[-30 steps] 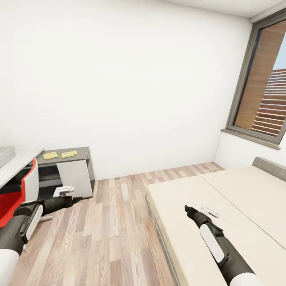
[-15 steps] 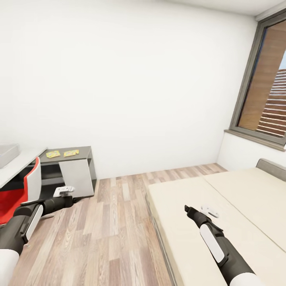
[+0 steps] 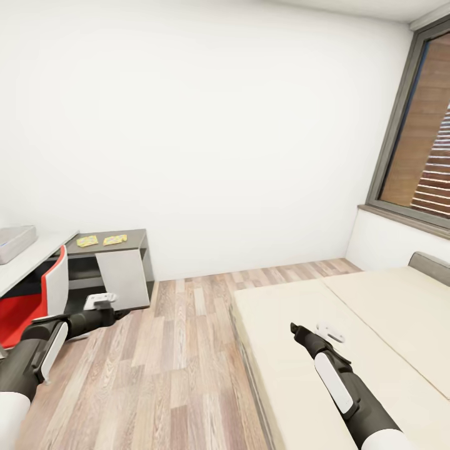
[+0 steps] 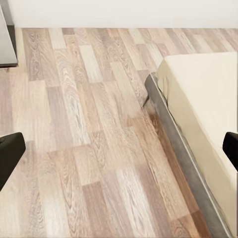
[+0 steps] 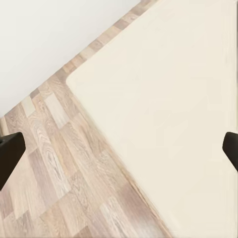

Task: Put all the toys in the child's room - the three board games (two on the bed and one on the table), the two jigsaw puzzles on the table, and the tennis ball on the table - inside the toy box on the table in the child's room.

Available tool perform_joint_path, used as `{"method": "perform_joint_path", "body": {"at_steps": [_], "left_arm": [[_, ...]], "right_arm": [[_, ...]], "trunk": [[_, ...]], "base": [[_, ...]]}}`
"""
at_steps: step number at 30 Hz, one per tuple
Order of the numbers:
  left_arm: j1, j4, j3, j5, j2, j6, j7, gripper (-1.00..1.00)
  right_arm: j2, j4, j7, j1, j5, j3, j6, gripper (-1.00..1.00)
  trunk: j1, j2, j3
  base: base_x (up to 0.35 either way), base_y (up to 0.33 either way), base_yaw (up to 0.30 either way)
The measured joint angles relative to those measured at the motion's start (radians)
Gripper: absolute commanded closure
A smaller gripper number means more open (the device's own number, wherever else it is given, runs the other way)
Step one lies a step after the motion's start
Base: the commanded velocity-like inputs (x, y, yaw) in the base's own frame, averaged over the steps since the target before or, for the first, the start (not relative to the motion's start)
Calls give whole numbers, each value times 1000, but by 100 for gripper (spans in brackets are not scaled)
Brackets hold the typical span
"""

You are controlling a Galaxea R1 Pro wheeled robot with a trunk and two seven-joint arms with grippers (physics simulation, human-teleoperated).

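Note:
Two jigsaw puzzles (image 3: 87,240) (image 3: 115,239) lie flat on a dark grey table (image 3: 134,236) against the far wall at the left. The light grey toy box (image 3: 14,242) stands on a white desk at the left edge. The beige bed (image 3: 375,325) covers the right side, with bare mattress where I see it. The board games and the tennis ball are out of view. My left gripper (image 3: 100,300) (image 4: 119,151) hangs open over the wood floor. Over the bed's near part, my right gripper (image 3: 330,332) (image 5: 119,151) is open and holds nothing.
A red and white chair (image 3: 44,297) stands between my left arm and the desk (image 3: 37,256). Wood-plank floor (image 3: 181,350) runs between the table and the bed's grey frame (image 4: 178,148). A tall grey-framed window (image 3: 419,137) is at the right.
The whole picture has shifted to the right, so the camera has turned left; more of the toy box and desk shows. Both arms hold the same pose.

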State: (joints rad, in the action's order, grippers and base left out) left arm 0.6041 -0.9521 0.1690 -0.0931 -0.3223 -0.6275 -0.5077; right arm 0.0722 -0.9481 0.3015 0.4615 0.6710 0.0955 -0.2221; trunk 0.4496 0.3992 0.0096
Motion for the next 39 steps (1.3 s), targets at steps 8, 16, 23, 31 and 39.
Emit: {"method": "perform_joint_path", "body": {"at_steps": [8,16,23,31,39], "left_arm": [[0,0,0,0,-1,1,-1,-100],[0,0,0,0,-1,1,-1,-100],[0,0,0,0,-1,1,-1,-100],[0,0,0,0,-1,1,-1,-100],[0,0,0,0,-1,1,-1,-100]], "right_arm": [[0,0,0,0,0,0,0,-100],[0,0,0,0,0,0,0,-100],[0,0,0,0,0,0,0,-100],[0,0,0,0,0,0,0,-100],[0,0,0,0,0,0,0,-100]], "trunk": [[0,0,0],[0,0,0],[0,0,0],[0,0,0],[0,0,0]], "base": [[0,-49,32],[-15,-5,222],[-72,-6,91],[-12,-2,57],[-27,0,106]]}}
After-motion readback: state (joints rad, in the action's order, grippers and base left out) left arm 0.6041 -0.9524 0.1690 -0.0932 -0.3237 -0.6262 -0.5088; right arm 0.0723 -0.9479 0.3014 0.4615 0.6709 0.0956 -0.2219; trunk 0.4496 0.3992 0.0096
